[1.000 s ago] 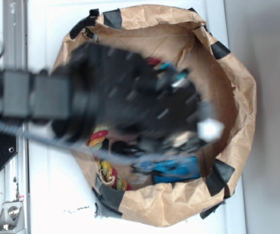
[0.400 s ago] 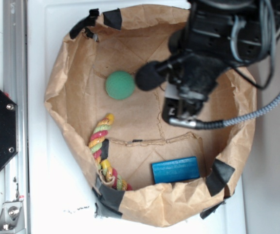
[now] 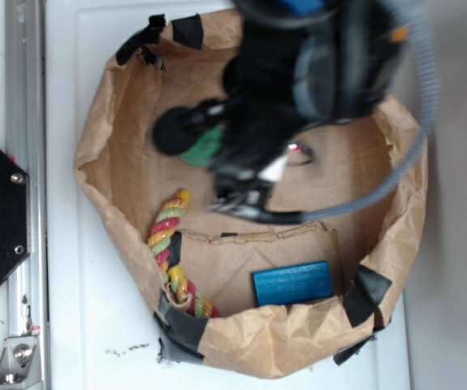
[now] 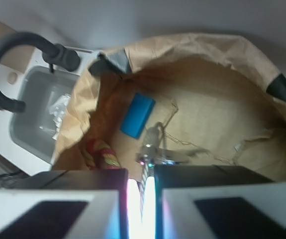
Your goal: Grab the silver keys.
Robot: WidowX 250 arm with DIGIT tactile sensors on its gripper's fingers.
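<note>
In the wrist view the silver keys (image 4: 154, 148) stick out from between my jaws, which stand almost together with a thin toothed key blade in the gap. My gripper (image 4: 142, 175) is shut on them above the floor of the brown paper bag (image 4: 217, 107), where they cast a shadow. From the exterior view my arm is a dark blur over the bag's middle, with the gripper (image 3: 243, 197) at its lower end. There the keys are lost in the blur.
A green ball (image 3: 205, 149) peeks out from under the arm. A striped rope toy (image 3: 168, 230) lies along the bag's left wall and a blue box (image 3: 292, 283) near its bottom wall. Black tape patches edge the bag's rim (image 3: 249, 353).
The arm swung from the left side over the bag to its upper right, then back left over the green ball. It is blurred with motion now.
</note>
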